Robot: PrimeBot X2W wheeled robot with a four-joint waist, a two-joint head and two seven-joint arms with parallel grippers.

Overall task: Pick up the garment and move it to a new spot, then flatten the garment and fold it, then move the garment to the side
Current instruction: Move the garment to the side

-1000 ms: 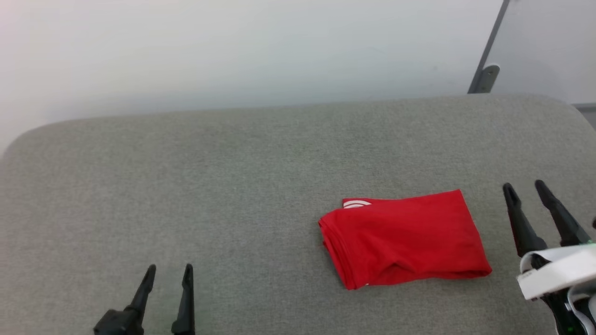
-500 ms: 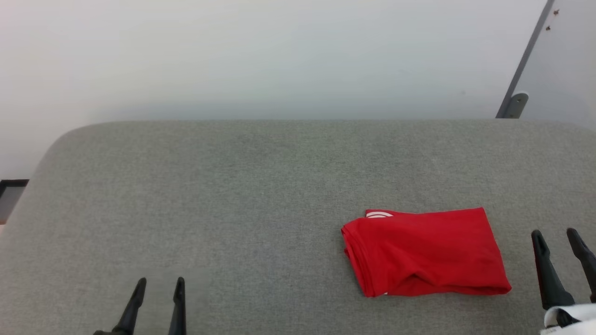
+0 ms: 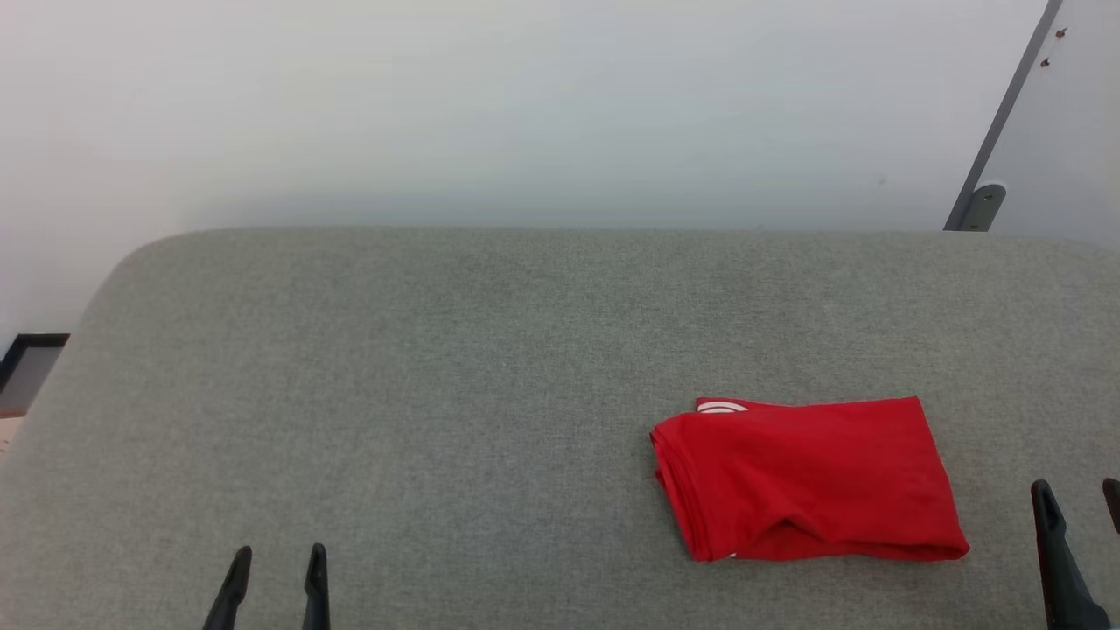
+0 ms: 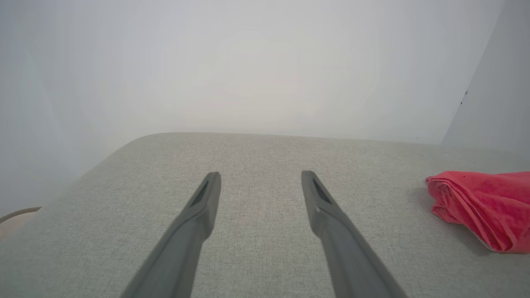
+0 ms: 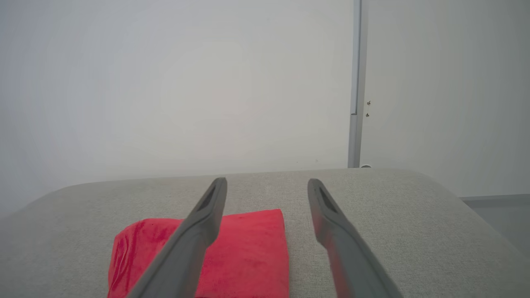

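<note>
The red garment lies folded into a compact rectangle on the right part of the grey fabric table, plain red side up, with a sliver of white striped trim at its far left corner. Its lettering and number are hidden. My left gripper is open at the lower left, far from the garment, nothing between its fingers. My right gripper is open at the lower right, just right of the garment and apart from it.
A pale wall runs behind the table. A grey panel edge with a metal bracket stands at the back right. The table's rounded left corner drops off to the floor.
The head camera has moved, so the whole scene shifted right and down. Both grippers have drawn back toward the bottom edge; the right one pulled away from beside the garment. The garment lies still.
</note>
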